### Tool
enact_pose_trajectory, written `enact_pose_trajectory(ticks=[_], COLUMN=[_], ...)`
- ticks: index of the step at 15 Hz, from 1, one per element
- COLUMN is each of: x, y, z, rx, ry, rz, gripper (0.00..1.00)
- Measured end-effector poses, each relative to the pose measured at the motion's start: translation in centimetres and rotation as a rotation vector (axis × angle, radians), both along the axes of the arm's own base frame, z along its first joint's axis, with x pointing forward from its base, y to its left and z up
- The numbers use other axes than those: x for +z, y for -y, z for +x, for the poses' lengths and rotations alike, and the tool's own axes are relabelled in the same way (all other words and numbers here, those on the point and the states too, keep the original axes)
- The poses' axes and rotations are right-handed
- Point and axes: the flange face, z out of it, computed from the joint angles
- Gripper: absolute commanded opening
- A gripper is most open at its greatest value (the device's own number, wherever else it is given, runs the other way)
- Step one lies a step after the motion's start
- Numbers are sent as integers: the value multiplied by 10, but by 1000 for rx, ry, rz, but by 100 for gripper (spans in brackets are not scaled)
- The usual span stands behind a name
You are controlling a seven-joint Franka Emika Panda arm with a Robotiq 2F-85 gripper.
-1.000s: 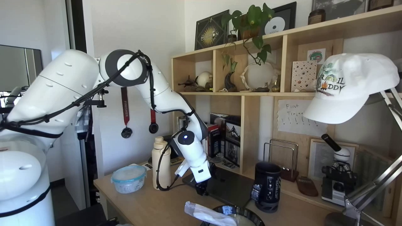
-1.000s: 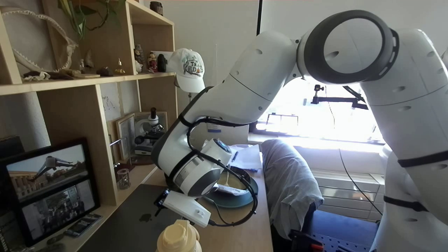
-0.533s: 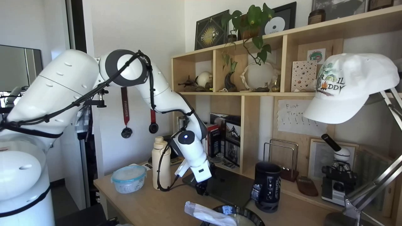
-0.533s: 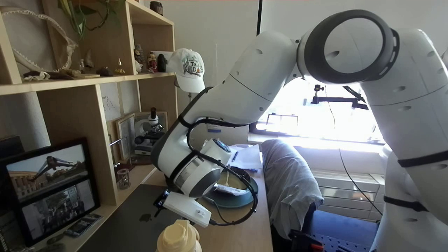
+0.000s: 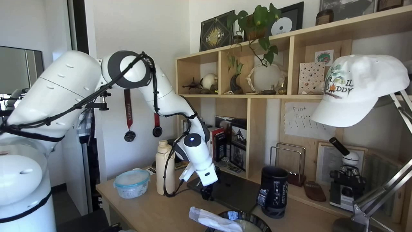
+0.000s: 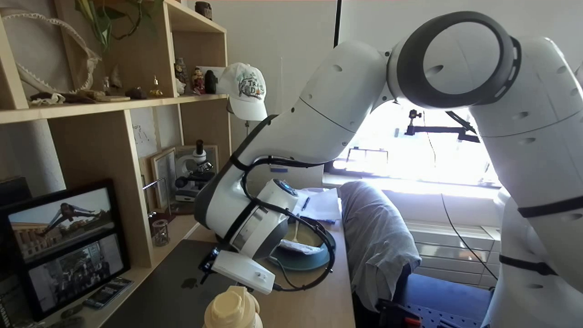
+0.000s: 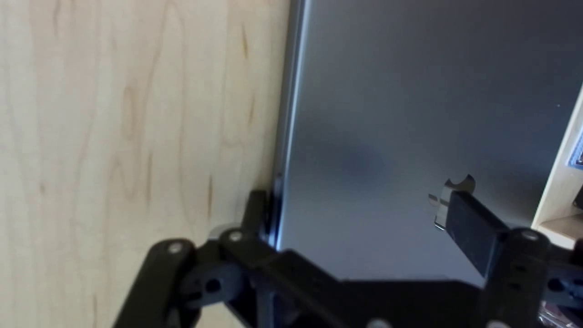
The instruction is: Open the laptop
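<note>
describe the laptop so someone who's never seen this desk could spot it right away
Find the wooden desk by the shelves. On it, between the cream bottle and the black mug, lies the laptop. It is the flat, dark slab with an apple logo, unlike those upright neighbours.

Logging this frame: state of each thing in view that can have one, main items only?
Thin dark-grey rectangular laptop: closed, flat on the pale wooden desk
Black two-fingered claw: open, one finger beside the laptop's edge, the other above its lid
Tall cream bottle: upright, capped
Round translucent blue-rimmed tub: lidded
Black cylindrical mug: upright; can't tell if lidded
White fabric baseball cap: hung over the silver metal lamp
</note>
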Motion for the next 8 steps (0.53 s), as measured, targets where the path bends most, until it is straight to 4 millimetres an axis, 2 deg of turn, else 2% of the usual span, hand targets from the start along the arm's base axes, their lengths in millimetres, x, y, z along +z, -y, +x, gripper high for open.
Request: enact_pose_trajectory(ticks=[8], x=[5], y=[-5], z=[5], rx=[7], ry=[-21], rz=[0], gripper=[100])
